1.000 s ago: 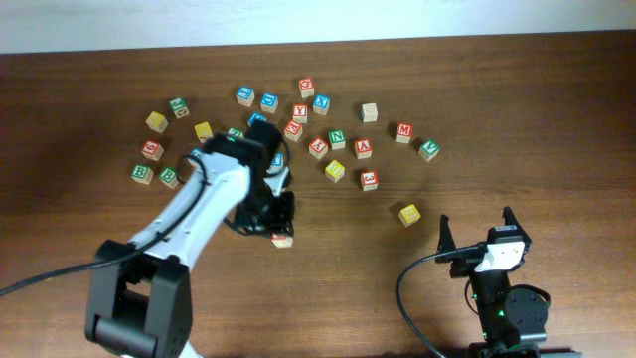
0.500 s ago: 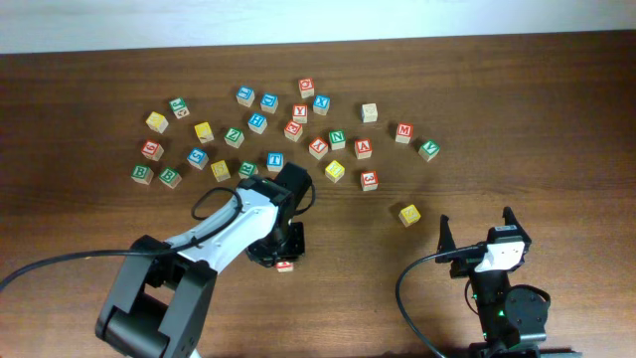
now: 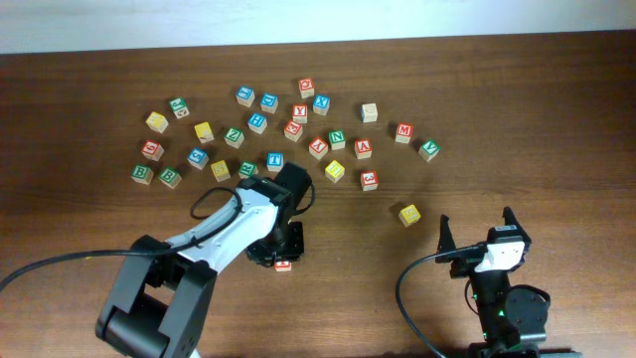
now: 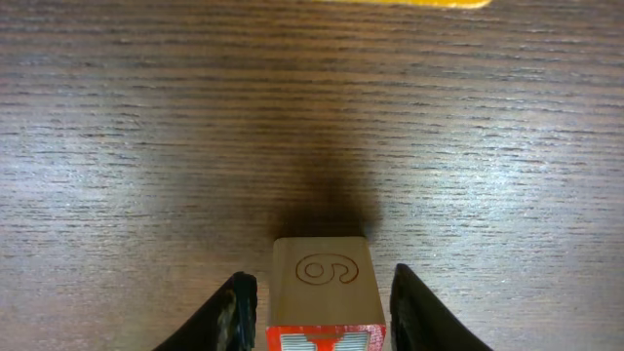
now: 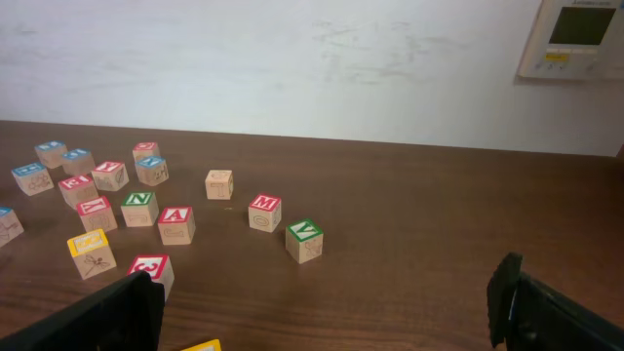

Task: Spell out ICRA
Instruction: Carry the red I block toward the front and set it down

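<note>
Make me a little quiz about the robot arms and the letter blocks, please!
1. True or false: the right gripper is holding a block.
2. Pick one: what sits on the table between the fingers of the left gripper? A) a red-faced cube B) a blue ball C) nothing at all
3. Fill in: in the right wrist view, the green-topped cube farthest to the right shows the letter ___.

Key: 1 false (it is open and empty); 2 A; 3 V.
</note>
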